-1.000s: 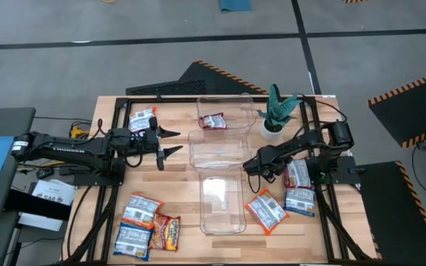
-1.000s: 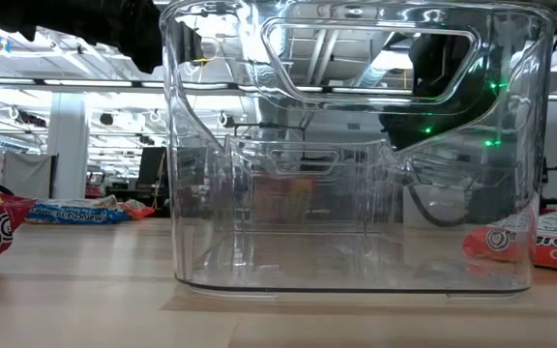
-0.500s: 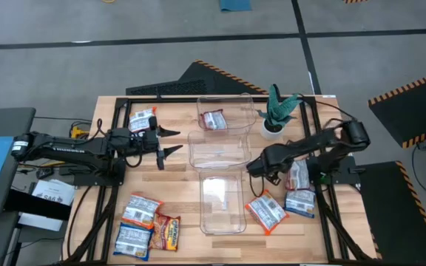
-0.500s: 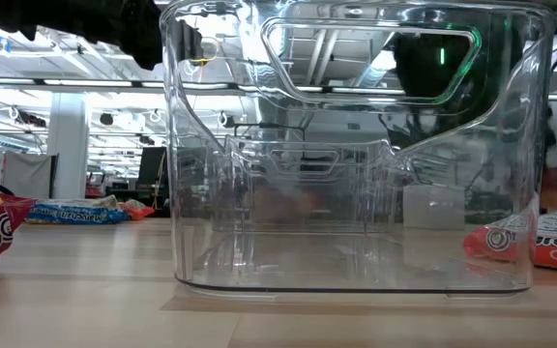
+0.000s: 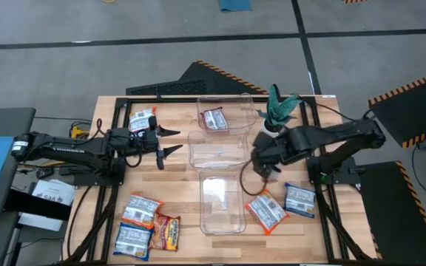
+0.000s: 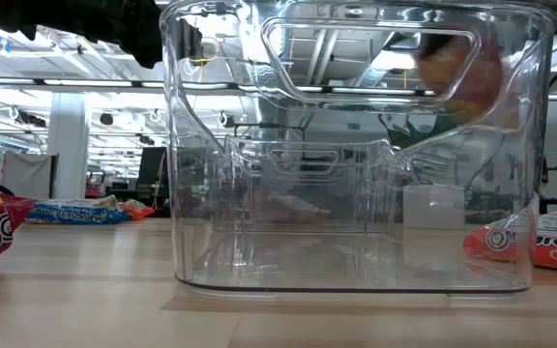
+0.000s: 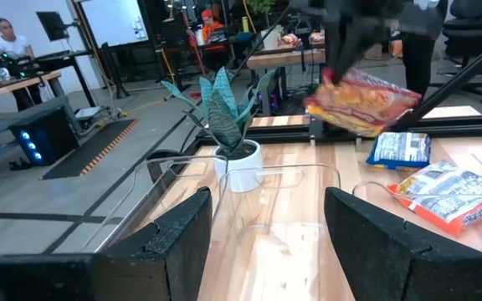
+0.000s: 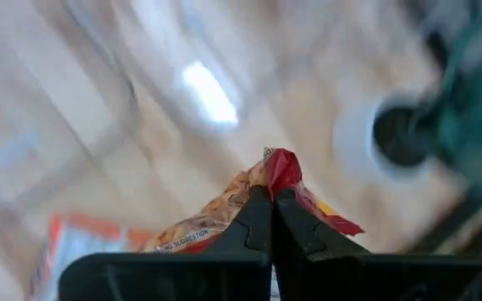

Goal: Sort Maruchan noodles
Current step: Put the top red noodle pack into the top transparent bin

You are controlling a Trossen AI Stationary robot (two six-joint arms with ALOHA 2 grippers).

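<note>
Three clear bins (image 5: pixel 221 151) stand in a row down the middle of a pale wood table (image 5: pixel 180 196) on a grey floor. The right gripper (image 8: pixel 272 199), just right of the row near the potted plant (image 5: pixel 275 111), has its fingers pinched tight on a red packet (image 7: pixel 360 102), held off the table. The left gripper (image 5: pixel 170 140) hangs left of the row with its fingers spread apart and nothing in them. One packet (image 5: pixel 214 120) lies in the far bin. Others lie on the wood: one (image 5: pixel 143 118) at the far left, three (image 5: pixel 148 224) at the near left, and two (image 5: pixel 281 206) near right of the bins. Beyond the table, the left wrist view shows desks, monitors and a person seated.
</note>
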